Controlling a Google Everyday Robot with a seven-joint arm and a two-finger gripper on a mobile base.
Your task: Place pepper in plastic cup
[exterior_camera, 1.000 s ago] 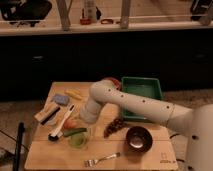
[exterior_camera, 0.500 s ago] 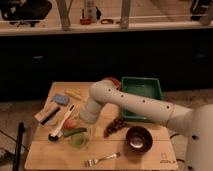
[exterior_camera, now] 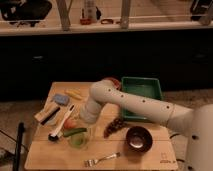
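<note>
Silver metal fork lay nearest on the pale wooden table, with the dark brown round bowl right of it. Farther in, the small pale-green translucent plastic cup sat just in front of the long green pepper. The gripper hung beside both, at the white arm's end. Beyond stood the green rectangular tray

- Pale-green translucent plastic cup
- Long dark-green pepper, just above the cup
- Gripper at the white arm's end, near the pepper
- Dark brown round bowl
- Green rectangular tray
- Light wooden table
- Silver metal fork
</note>
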